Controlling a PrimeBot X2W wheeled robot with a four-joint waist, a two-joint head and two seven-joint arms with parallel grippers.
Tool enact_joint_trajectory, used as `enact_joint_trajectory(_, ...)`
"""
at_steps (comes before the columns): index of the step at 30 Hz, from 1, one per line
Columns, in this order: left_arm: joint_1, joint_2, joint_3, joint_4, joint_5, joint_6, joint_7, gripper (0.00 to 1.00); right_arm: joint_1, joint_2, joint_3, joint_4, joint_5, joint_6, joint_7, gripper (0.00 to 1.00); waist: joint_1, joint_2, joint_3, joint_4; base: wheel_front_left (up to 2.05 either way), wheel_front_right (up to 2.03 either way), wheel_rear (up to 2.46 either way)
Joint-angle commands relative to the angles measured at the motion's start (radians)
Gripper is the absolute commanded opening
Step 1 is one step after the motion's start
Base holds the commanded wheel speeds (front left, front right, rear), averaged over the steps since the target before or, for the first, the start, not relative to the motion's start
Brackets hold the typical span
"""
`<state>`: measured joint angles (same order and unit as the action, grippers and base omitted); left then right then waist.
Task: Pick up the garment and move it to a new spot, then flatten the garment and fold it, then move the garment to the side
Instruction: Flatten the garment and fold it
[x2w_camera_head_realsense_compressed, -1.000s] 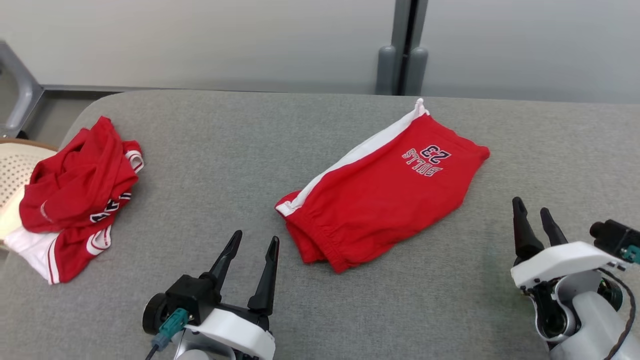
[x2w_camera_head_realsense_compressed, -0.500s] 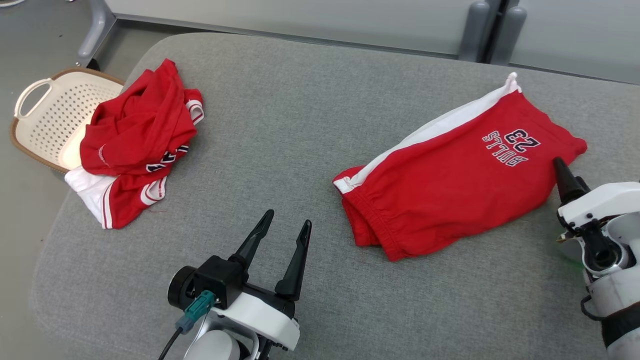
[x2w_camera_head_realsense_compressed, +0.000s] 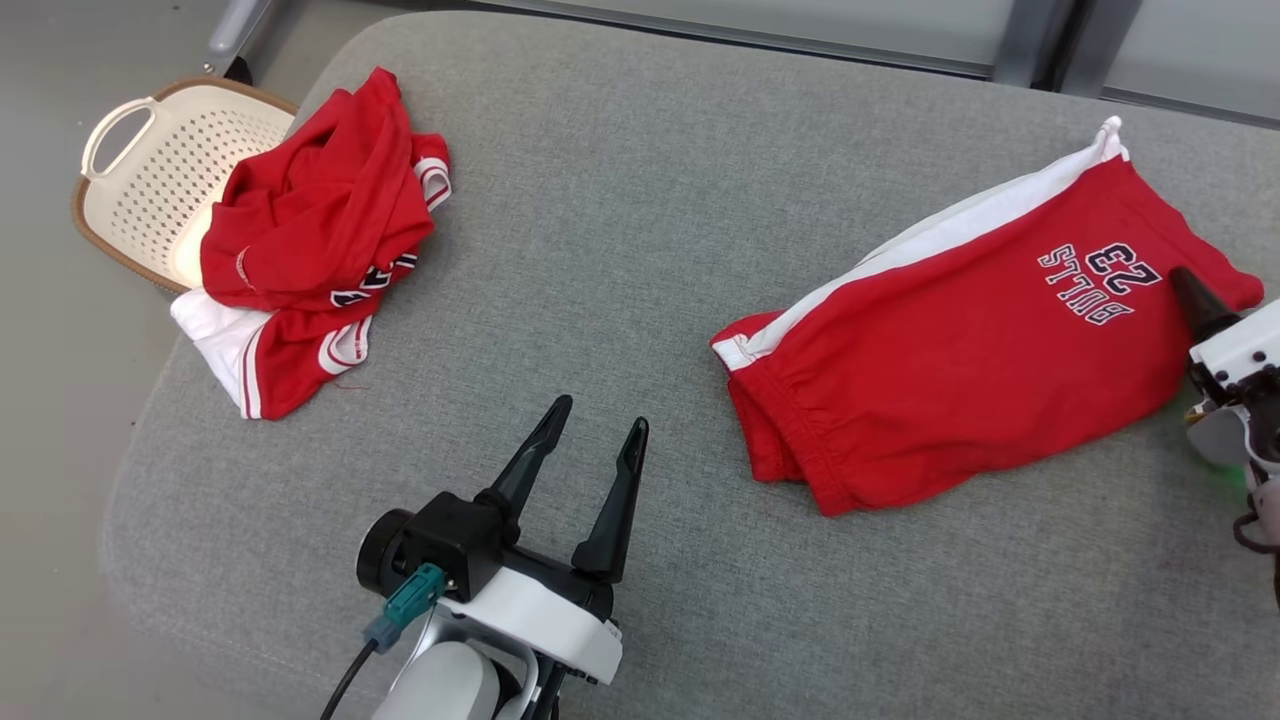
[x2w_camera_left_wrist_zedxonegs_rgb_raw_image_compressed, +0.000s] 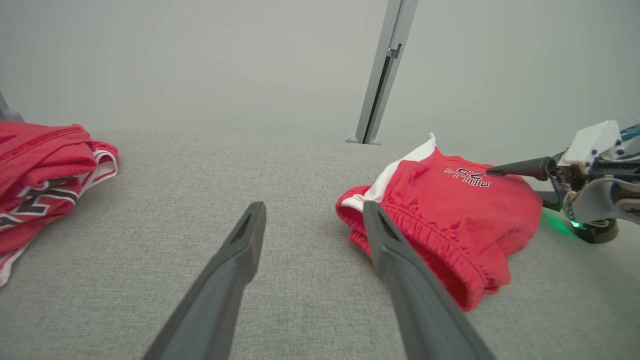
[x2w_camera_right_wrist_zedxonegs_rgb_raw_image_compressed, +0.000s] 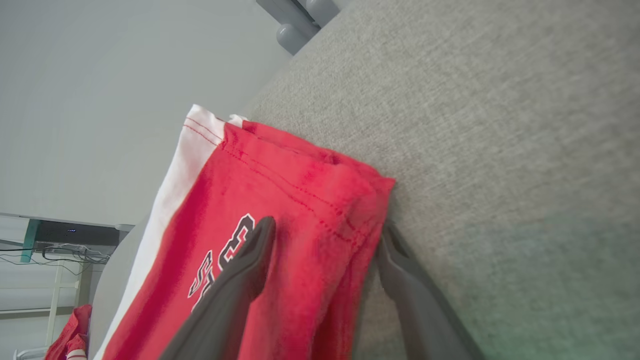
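The garment (x2w_camera_head_realsense_compressed: 960, 350), folded red shorts with a white side stripe and "BULLS 23" print, lies flat on the grey cushioned table (x2w_camera_head_realsense_compressed: 620, 200); it also shows in the left wrist view (x2w_camera_left_wrist_zedxonegs_rgb_raw_image_compressed: 450, 210). My right gripper (x2w_camera_right_wrist_zedxonegs_rgb_raw_image_compressed: 325, 235) is open and straddles the garment's (x2w_camera_right_wrist_zedxonegs_rgb_raw_image_compressed: 300, 220) hem corner, one finger over the cloth and one beside its edge. One of its fingers (x2w_camera_head_realsense_compressed: 1195, 298) shows at the right rim of the head view. My left gripper (x2w_camera_head_realsense_compressed: 600, 415) stands open over bare table, left of the waistband, holding nothing.
A crumpled pile of red and white clothes (x2w_camera_head_realsense_compressed: 310, 240) sits at the table's far left edge, partly overhanging a perforated cream basket (x2w_camera_head_realsense_compressed: 150, 170) on the floor beside it. A grey post (x2w_camera_left_wrist_zedxonegs_rgb_raw_image_compressed: 382, 75) stands behind the table.
The head camera has swung left and down, so the whole picture shifted. My right gripper has advanced from bare table onto the garment's hem corner. The left gripper has stayed open.
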<state>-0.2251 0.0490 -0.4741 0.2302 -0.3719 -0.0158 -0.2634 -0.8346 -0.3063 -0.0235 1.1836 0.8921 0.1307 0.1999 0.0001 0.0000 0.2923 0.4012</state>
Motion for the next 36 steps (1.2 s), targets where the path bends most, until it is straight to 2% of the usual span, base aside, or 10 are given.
enact_joint_trajectory(1,-0.016,0.003,-0.004,-0.003,-0.011,0.008,-0.002,1.00,0.034,0.054,0.012,0.062,0.002,0.000,0.054,1.00,-0.0001,0.0000,0.008,0.010,0.00,0.00,0.00)
enact_joint_trajectory(7,-0.029,0.003,-0.012,-0.007,-0.037,0.016,-0.002,1.00,-0.011,0.083,0.019,0.079,0.001,0.000,0.084,1.00,-0.0001,0.0000,0.016,0.023,0.00,0.00,0.00)
enact_joint_trajectory(8,-0.031,0.003,-0.014,-0.007,-0.040,0.018,-0.002,1.00,-0.015,0.086,0.020,0.076,0.003,0.000,0.078,0.88,-0.0001,0.0000,0.017,0.025,0.00,0.00,0.00)
enact_joint_trajectory(9,-0.034,0.003,-0.015,-0.008,-0.043,0.018,-0.002,1.00,-0.018,0.091,0.025,0.067,0.002,0.000,0.075,0.42,-0.0001,0.0000,0.019,0.025,0.00,0.00,0.00)
enact_joint_trajectory(10,-0.036,0.003,-0.017,-0.010,-0.046,0.019,-0.002,1.00,-0.020,0.093,0.031,0.053,0.000,0.000,0.069,0.42,-0.0001,0.0000,0.020,0.026,0.00,0.00,0.00)
enact_joint_trajectory(11,-0.037,0.003,-0.019,-0.011,-0.050,0.021,-0.002,1.00,-0.017,0.090,0.035,0.036,-0.002,0.000,0.056,0.00,-0.0001,0.0000,0.021,0.025,0.00,0.00,0.00)
enact_joint_trajectory(14,-0.037,0.003,-0.023,-0.010,-0.055,0.024,-0.002,1.00,-0.003,0.063,0.043,-0.006,-0.006,0.000,-0.005,0.00,-0.0001,0.0000,0.017,0.022,0.00,0.00,0.00)
enact_joint_trajectory(19,-0.034,0.003,-0.016,-0.003,-0.053,0.026,-0.002,1.00,0.020,0.057,0.050,-0.046,0.003,-0.001,-0.070,0.00,-0.0001,0.0000,0.005,0.005,0.00,0.00,0.00)
enact_joint_trajectory(27,-0.017,0.003,-0.007,0.011,-0.040,0.017,-0.002,1.00,0.083,0.039,0.026,-0.094,0.057,-0.001,-0.184,0.00,-0.0001,0.0000,-0.042,-0.054,0.00,0.00,0.00)
enact_joint_trajectory(36,0.023,0.004,0.014,0.023,-0.025,0.014,-0.002,1.00,0.167,0.018,-0.025,-0.010,0.053,-0.001,-0.375,0.00,-0.0001,0.0000,-0.117,-0.151,0.00,0.00,0.00)
